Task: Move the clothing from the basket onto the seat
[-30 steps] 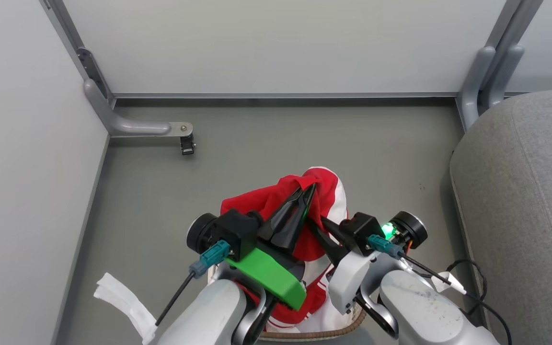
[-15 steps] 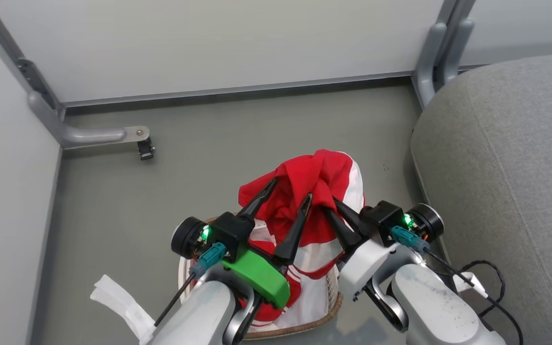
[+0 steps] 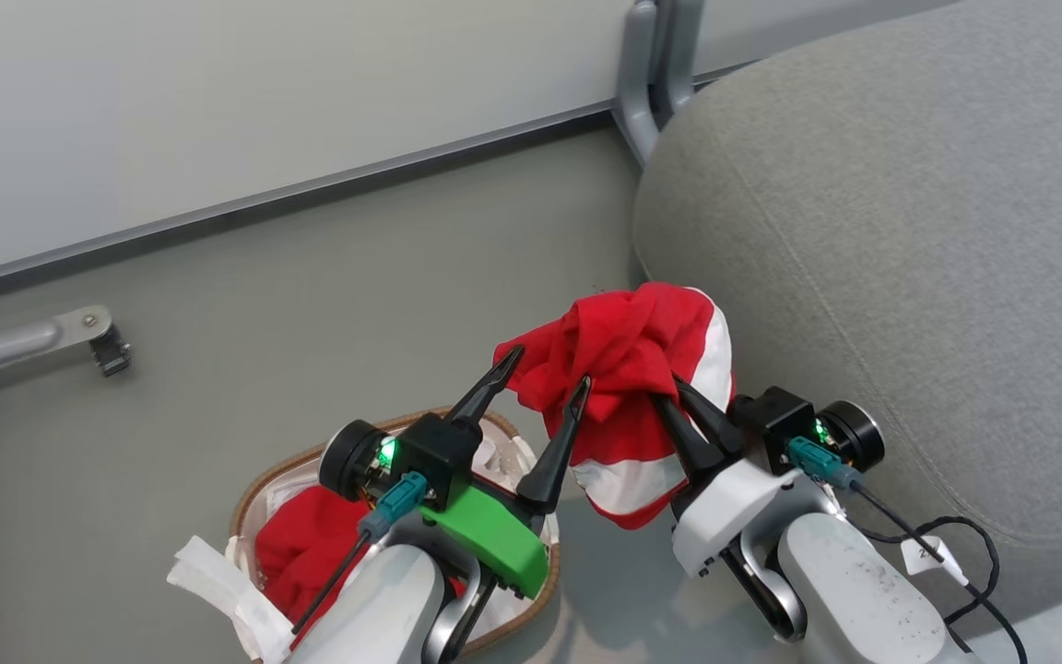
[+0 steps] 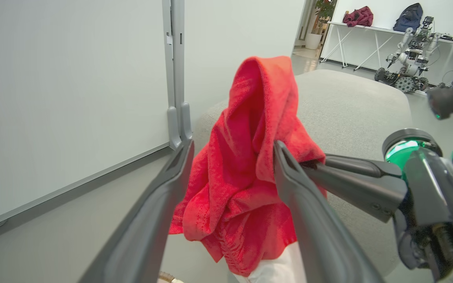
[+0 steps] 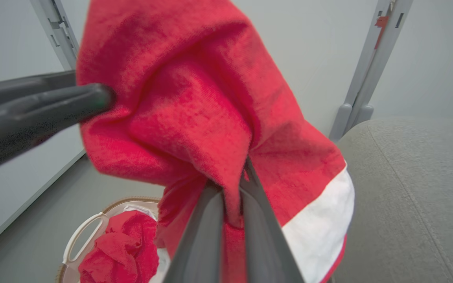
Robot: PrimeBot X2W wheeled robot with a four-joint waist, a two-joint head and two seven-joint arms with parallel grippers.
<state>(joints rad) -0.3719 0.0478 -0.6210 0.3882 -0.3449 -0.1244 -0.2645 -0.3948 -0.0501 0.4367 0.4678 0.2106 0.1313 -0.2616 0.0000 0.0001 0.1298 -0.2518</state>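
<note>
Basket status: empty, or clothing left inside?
Not empty. A bunched red garment lies inside the basket; a second garment hangs outside it, pinched in the jaws of the right gripper.

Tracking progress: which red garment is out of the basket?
The white-panelled one, pinched in the right gripper; the other garment lies crumpled in the basket.
</note>
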